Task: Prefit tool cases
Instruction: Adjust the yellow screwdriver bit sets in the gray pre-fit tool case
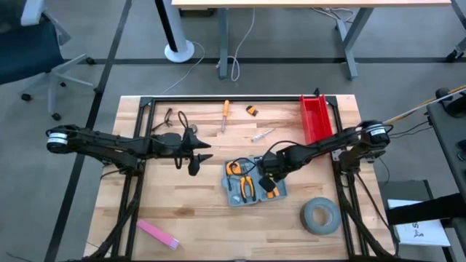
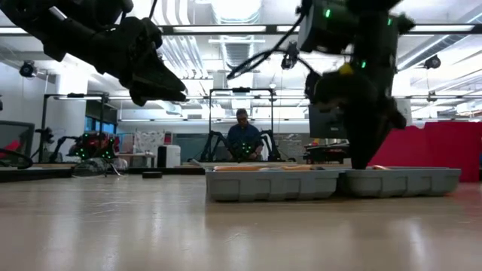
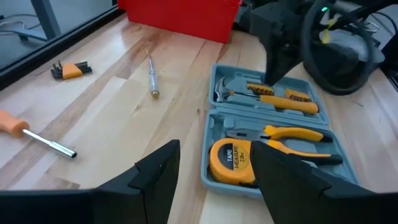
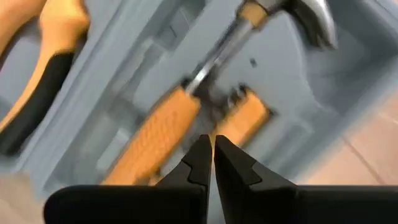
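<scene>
The blue-grey tool case [image 1: 251, 182] lies open and flat on the wooden table, with a hammer [image 3: 261, 92], orange-handled pliers [image 3: 292, 134] and an orange tape measure [image 3: 231, 160] in its recesses. My right gripper [image 4: 210, 152] is shut and points down into the case's half by the hammer's orange handle [image 4: 155, 134]; the low view shows it reaching into the case [image 2: 331, 182]. My left gripper [image 3: 217, 171] is open, raised above the table to the left of the case [image 1: 193, 156], and touches nothing. My right gripper comes from above with its shut fingertips [image 4: 200, 155] right by the hammer's orange handle [image 4: 180, 118], which lies in its recess in the case. I cannot tell whether they touch it.
A red bin [image 1: 315, 116] stands right of and beyond the case, and a grey tape roll [image 1: 320, 216] lies near the right front. An orange screwdriver [image 1: 225, 115], hex keys [image 1: 252, 110] and a small driver [image 1: 262, 134] lie toward the far edge. A pink item [image 1: 158, 234] lies near front left.
</scene>
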You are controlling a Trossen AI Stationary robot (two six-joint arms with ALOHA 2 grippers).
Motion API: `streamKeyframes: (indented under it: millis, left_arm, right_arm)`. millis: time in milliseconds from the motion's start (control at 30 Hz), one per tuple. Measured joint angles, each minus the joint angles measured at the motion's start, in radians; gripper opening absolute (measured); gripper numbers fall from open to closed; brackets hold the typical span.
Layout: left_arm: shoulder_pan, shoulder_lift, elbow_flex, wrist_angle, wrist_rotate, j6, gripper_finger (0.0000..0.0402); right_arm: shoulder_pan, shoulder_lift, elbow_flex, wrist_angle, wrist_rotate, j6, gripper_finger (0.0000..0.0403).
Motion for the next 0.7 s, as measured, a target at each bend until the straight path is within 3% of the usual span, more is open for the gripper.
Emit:
streamKeyframes:
  millis: [233, 700]
  left_arm:
    - [0.002, -0.007, 0.000, -0.018, 0.000, 0.001, 0.0204]
    - [0.002, -0.030, 0.000, -0.031, -0.003, 0.001, 0.0204]
  right_arm:
    - [-0.031, 0.050, -0.050, 0.078, -0.060, -0.016, 0.0000]
    - [-0.033, -0.023, 0.054, -0.059, 0.022, -0.024, 0.0000]
